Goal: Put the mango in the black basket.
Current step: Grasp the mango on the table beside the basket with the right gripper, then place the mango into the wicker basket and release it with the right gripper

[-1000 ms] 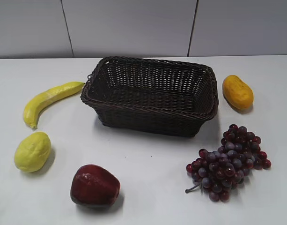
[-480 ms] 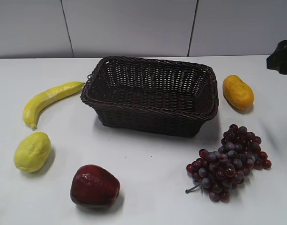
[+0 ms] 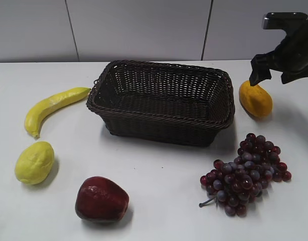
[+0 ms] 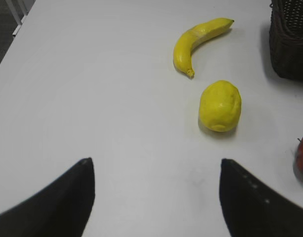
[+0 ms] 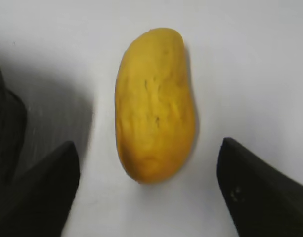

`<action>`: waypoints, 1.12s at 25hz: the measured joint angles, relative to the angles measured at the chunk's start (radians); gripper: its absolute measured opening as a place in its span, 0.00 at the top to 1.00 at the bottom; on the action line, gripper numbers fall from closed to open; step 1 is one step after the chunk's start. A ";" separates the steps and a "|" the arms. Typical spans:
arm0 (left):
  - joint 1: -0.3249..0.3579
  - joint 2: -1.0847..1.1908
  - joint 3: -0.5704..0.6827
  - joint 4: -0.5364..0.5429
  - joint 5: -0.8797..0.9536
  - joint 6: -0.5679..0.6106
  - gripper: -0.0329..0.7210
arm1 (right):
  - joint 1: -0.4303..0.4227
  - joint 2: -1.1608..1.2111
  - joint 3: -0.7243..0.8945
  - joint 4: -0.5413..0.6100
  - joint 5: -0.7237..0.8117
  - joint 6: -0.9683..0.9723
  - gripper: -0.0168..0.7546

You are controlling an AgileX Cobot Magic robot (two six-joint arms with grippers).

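Observation:
The mango (image 3: 255, 99) is a smooth orange-yellow oval lying on the white table just right of the black basket (image 3: 161, 100). My right gripper (image 3: 270, 75) hangs open just above the mango's far end. In the right wrist view the mango (image 5: 154, 103) lies lengthwise between my open right fingers (image 5: 149, 163), not touched. The dark wicker basket is empty. My left gripper (image 4: 153, 170) is open and empty over bare table at the left, out of the exterior view.
A banana (image 3: 50, 106) and a bumpy yellow lemon-like fruit (image 3: 34, 161) lie left of the basket. A red apple (image 3: 101, 199) sits at the front. A bunch of purple grapes (image 3: 246, 173) lies in front of the mango. The basket corner (image 4: 291, 39) shows in the left wrist view.
My right arm has come in from the right edge and now hangs over the mango. Nothing else has moved.

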 joint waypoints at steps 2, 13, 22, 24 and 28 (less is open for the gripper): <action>0.000 0.000 0.000 0.000 0.000 0.000 0.17 | 0.000 0.056 -0.053 0.000 0.017 -0.003 0.12; 0.000 0.000 0.000 0.000 0.000 0.000 0.17 | 0.000 0.223 -0.134 -0.003 0.021 -0.005 0.14; 0.000 0.000 0.000 0.000 0.000 0.000 0.17 | 0.000 0.252 -0.206 -0.009 0.107 -0.006 0.23; 0.000 0.000 0.000 0.000 0.000 0.000 0.17 | 0.000 0.247 -0.276 -0.009 0.167 -0.006 0.23; 0.000 0.000 0.000 0.000 0.000 0.000 0.17 | 0.000 0.205 -0.443 0.022 0.298 -0.007 0.23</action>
